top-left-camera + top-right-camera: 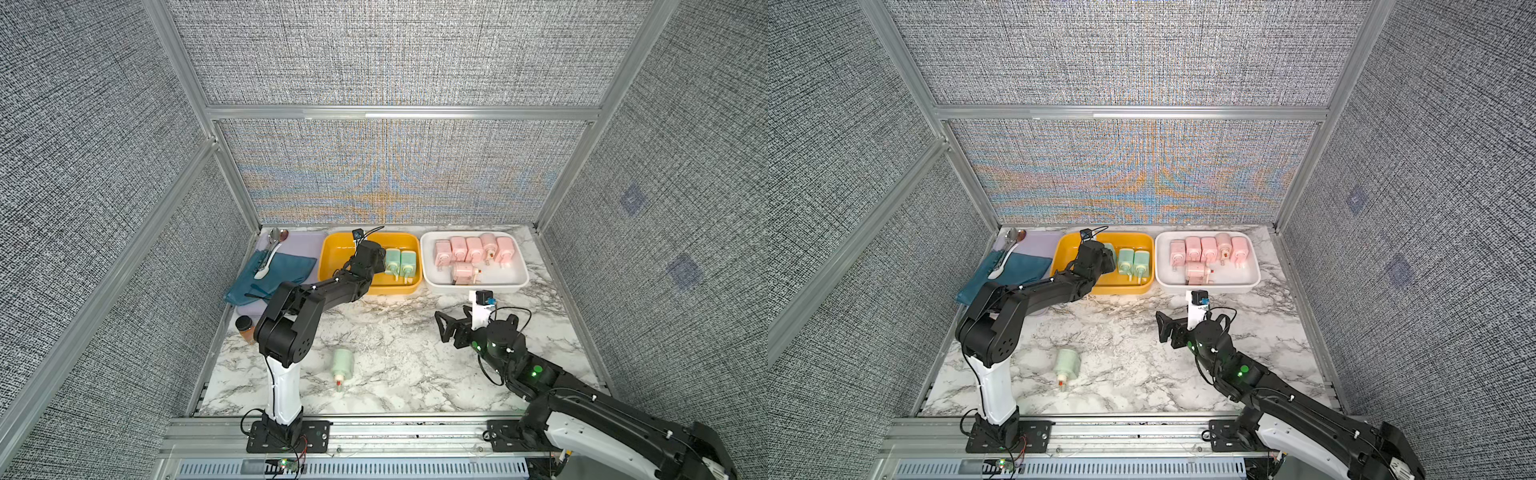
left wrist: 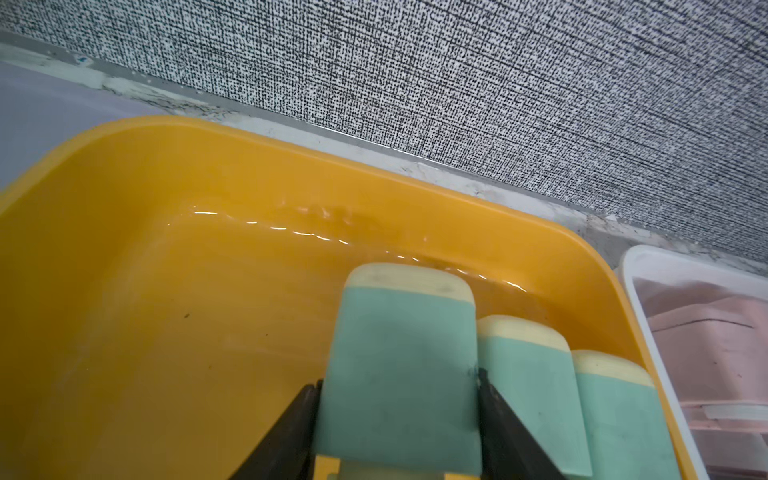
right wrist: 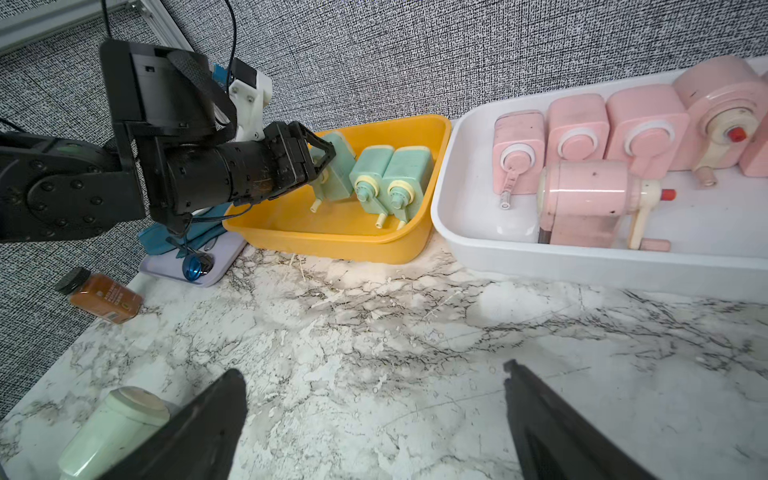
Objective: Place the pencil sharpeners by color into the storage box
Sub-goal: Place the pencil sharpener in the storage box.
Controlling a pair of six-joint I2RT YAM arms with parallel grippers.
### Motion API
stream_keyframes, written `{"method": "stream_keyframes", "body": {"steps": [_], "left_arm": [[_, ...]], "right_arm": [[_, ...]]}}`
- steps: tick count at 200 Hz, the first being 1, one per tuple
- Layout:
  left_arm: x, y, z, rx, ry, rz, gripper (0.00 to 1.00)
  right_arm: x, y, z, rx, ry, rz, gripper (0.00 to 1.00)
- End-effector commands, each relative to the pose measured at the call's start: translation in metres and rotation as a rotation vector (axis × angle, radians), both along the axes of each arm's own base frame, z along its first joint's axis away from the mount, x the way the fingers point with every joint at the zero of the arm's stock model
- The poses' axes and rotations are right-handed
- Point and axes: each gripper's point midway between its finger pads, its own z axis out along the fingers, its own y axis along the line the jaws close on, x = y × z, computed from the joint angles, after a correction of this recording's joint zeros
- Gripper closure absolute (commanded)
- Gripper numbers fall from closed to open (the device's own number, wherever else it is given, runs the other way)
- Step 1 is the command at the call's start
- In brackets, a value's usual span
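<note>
gripper on the left arm (image 3: pixel 326 160) is clamped onto a mint green plastic pencil sharpener with a cream end (image 2: pixel 399 365), holding it tilted inside the yellow plastic bin (image 1: pixel 332 257), just beside two more green sharpeners (image 1: pixel 392 260) lying side by side in there. can't tell if it's touching the bin floor tbh. one more green sharpener (image 1: pixel 343 365) lies on its side out on the white marble-pattern table (image 1: pixel 395 332), well apart from the bin. six pale pink sharpeners (image 1: pixel 473 249) sit in the white tray (image 1: pixel 505 276). right gripper (image 3: pixel 372 370) hangs over the table, jaws spread wide, nothing in them.
</note>
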Motion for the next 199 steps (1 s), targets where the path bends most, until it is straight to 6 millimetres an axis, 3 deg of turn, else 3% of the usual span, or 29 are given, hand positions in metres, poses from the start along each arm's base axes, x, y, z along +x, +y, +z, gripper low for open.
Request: {"method": "stream_keyframes", "body": {"steps": [1, 57, 127, 181, 199], "left_arm": [[0.004, -0.002, -0.009, -0.018, 0.009, 0.014, 1.0], [0.003, -0.021, -0.018, -0.017, 0.008, -0.053, 0.93], [-0.004, -0.017, -0.017, 0.044, 0.015, -0.05, 0.51], [-0.002, -0.014, 0.006, 0.054, -0.01, -0.039, 0.36], [-0.002, -0.01, 0.004, 0.062, -0.009, -0.02, 0.32]], "right_arm": [[0.001, -0.005, -0.001, -0.011, -0.002, -0.023, 0.01], [0.0, -0.009, -0.005, -0.032, 0.001, -0.035, 0.01], [0.002, -0.009, -0.006, -0.045, 0.003, -0.038, 0.01], [0.004, -0.006, -0.007, -0.053, 0.012, -0.037, 0.01], [0.005, -0.005, -0.008, -0.058, 0.017, -0.036, 0.01]]}}
